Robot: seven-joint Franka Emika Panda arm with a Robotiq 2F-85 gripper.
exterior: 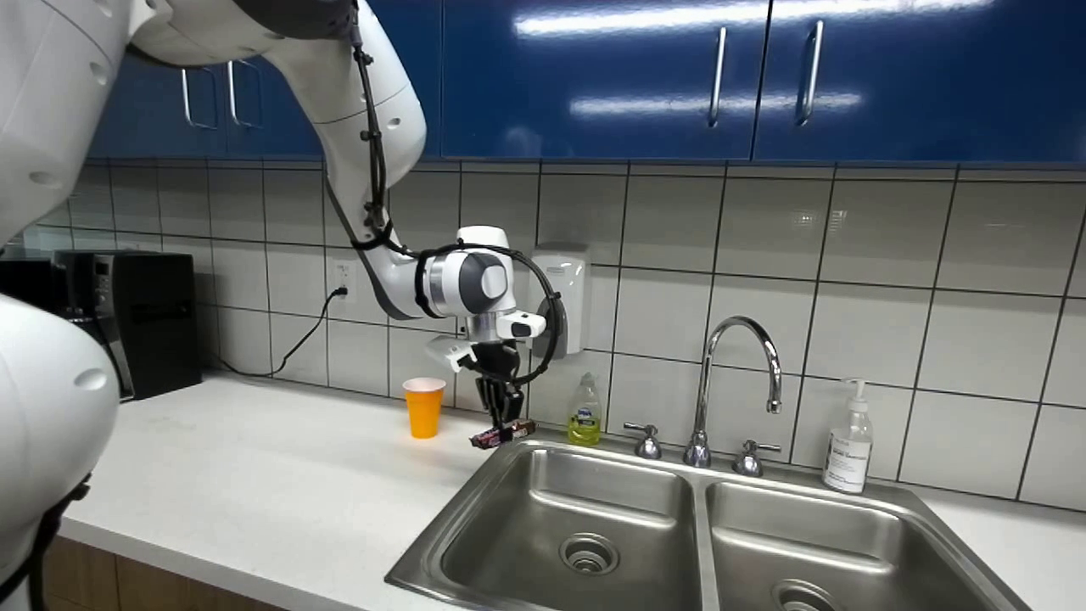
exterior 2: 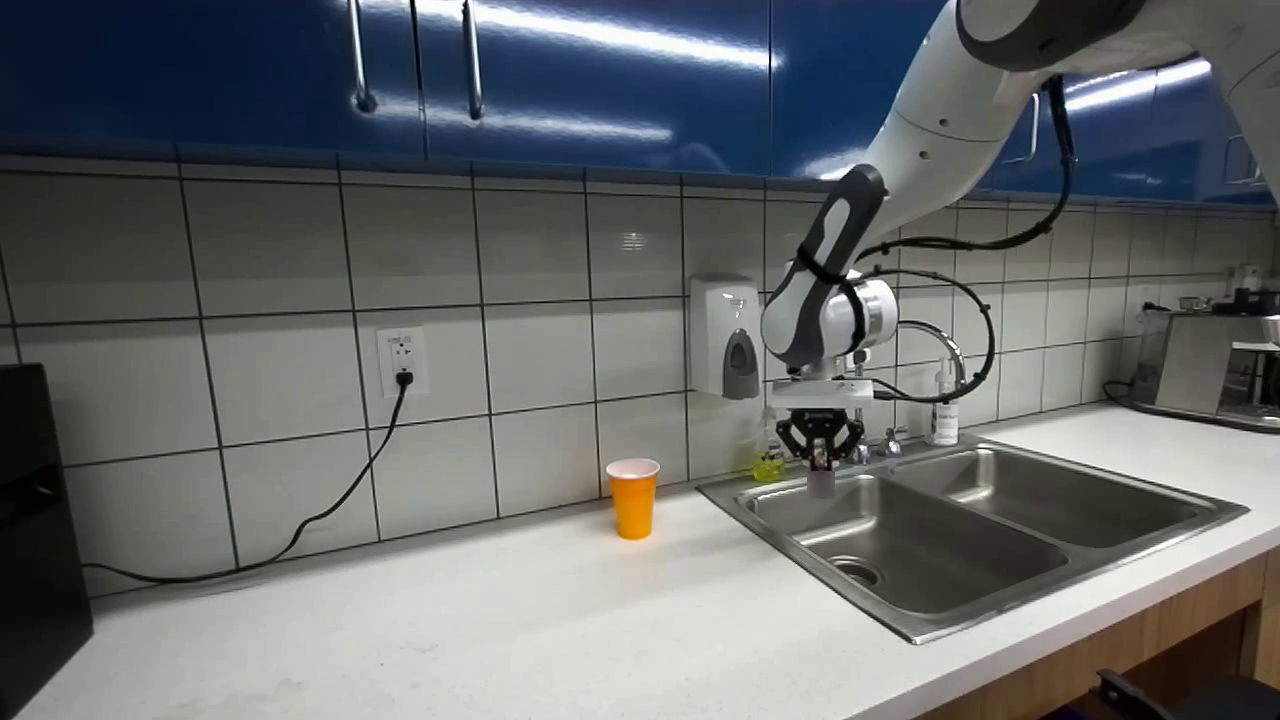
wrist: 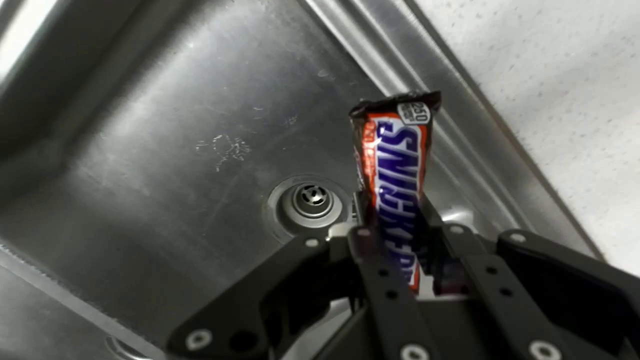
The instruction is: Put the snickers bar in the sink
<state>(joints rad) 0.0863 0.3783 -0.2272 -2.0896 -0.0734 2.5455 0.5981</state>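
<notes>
The snickers bar (wrist: 397, 160) is a dark brown wrapped bar with blue and white lettering and an orange-red border. My gripper (wrist: 392, 207) is shut on it, with one finger on each long side and the far end sticking out past the fingertips. The sink (wrist: 200, 150) lies below the bar in the wrist view, with a round drain to the left of the fingers. In an exterior view the bar (exterior: 489, 438) is level in the gripper (exterior: 506, 427), by the sink's (exterior: 704, 543) back corner. The gripper (exterior 2: 821, 455) hangs over the sink (exterior 2: 930, 565) basin.
An orange cup (exterior: 423, 409) stands on the white counter (exterior: 280, 484) beside the sink. A dish soap bottle (exterior: 584, 413), the chrome faucet (exterior: 702, 399) with two handles, and a white pump bottle (exterior: 849, 441) stand along the back. A soap dispenser (exterior 2: 724, 338) hangs on the wall.
</notes>
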